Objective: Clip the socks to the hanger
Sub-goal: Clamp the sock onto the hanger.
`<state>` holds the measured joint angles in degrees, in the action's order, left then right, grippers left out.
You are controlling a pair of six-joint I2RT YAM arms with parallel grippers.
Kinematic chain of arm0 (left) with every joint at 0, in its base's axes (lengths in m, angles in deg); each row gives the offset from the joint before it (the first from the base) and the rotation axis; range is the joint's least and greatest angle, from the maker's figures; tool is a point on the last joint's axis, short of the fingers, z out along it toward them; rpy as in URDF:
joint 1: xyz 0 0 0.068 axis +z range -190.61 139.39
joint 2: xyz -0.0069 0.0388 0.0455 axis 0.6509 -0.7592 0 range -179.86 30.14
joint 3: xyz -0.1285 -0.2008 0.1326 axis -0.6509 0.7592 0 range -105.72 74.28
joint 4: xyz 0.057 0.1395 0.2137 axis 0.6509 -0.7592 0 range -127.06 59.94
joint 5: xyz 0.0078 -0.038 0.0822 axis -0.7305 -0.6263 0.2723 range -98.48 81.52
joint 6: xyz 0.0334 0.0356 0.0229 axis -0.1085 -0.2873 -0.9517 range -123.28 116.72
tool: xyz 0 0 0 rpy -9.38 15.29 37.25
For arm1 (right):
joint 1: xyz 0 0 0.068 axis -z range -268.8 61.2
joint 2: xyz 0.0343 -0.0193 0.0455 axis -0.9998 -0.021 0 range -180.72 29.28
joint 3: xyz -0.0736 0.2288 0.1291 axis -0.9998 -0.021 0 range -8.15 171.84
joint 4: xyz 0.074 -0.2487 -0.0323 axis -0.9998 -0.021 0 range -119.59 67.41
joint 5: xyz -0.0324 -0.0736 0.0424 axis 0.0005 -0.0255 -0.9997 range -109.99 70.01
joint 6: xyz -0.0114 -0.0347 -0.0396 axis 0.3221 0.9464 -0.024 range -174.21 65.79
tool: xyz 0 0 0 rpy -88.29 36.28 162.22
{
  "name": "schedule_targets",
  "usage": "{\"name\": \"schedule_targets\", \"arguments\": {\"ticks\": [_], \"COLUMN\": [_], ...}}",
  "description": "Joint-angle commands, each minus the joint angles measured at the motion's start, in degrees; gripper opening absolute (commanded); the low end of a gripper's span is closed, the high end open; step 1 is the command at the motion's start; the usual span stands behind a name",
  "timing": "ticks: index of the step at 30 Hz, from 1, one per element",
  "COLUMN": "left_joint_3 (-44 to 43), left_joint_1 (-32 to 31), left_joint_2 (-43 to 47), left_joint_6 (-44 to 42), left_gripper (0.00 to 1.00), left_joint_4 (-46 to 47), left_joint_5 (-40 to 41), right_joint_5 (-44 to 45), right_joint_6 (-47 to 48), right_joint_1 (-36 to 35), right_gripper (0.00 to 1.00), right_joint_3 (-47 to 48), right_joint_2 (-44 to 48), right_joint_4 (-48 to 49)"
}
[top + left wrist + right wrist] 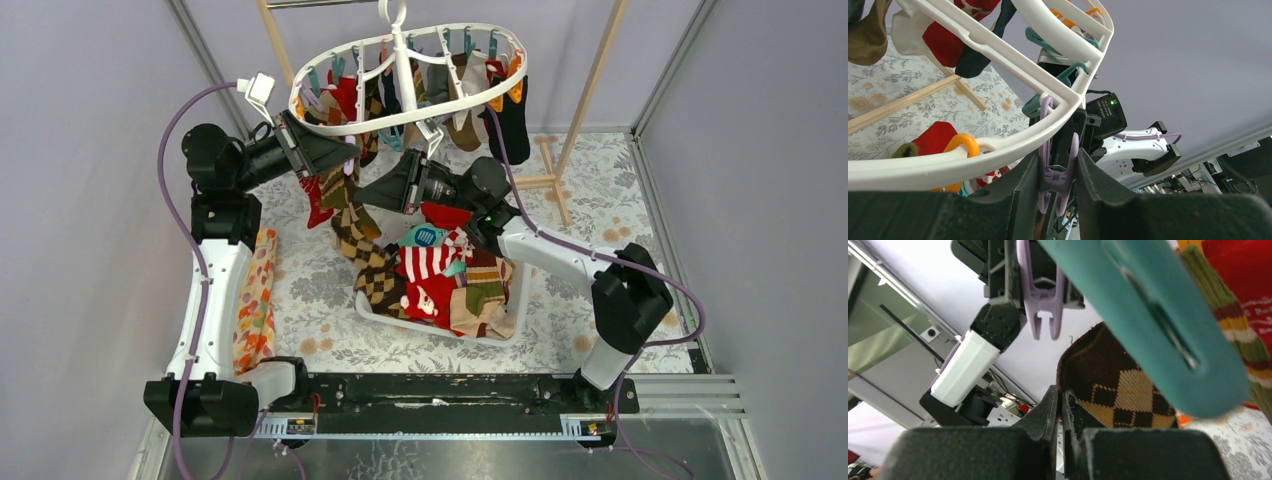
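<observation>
The brown argyle sock (1118, 390) sits low in the centre of the right wrist view, its edge pinched by the right gripper (1062, 409), just below a lilac clip (1040, 295). That clip hangs from the white hanger (998, 145), at the upper centre of the top view, and the left gripper (1058, 172) squeezes it.

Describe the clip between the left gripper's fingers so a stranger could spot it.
Find the big white oval hanger. At its rim, one clip dangles between the fingers of the left gripper. It is pale lilac, while the neighbouring clips are teal or orange.
</observation>
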<state>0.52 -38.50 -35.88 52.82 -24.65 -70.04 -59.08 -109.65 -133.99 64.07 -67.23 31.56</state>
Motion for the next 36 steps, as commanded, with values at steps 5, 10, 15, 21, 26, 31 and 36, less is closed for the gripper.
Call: {"name": "schedule_targets", "arguments": {"ticks": [5,10,15,21,26,31,36], "left_joint_3": [0.1,-0.1,-0.3,-0.4,-0.6,-0.9,-1.0], "left_joint_1": [0.5,0.5,0.4,0.4,0.5,0.4,0.5], "left_joint_2": [1.4,1.3,1.3,1.3,1.4,1.6,1.6], "left_joint_6": [1.5,1.6,1.6,1.2,0.7,0.3,0.3], "left_gripper": [0.00,0.00,0.00,0.00,0.00,0.00,0.00], "left_joint_4": [3.1,3.2,3.1,2.7,2.2,1.6,1.5], "left_joint_5": [-3.9,-4.2,-4.6,-4.9,-5.0,-5.1,-5.3], "right_joint_5": [-7.3,-7.5,-6.0,-3.1,-1.6,1.4,4.3], "right_joint_6": [-5.3,-5.6,-5.4,-5.4,-6.0,-5.5,-4.0], "right_joint_1": [0.7,1.0,1.3,1.8,1.9,2.2,2.3], "right_gripper": [0.00,0.00,0.00,0.00,0.00,0.00,0.00], "right_joint_3": [8.5,9.3,9.1,7.4,7.0,5.0,2.5], "right_joint_2": [-2.8,-3.3,-3.2,-2.9,-3.2,-2.3,-0.5], "right_joint_4": [9.5,9.0,9.2,11.8,12.8,12.8,12.4]}}
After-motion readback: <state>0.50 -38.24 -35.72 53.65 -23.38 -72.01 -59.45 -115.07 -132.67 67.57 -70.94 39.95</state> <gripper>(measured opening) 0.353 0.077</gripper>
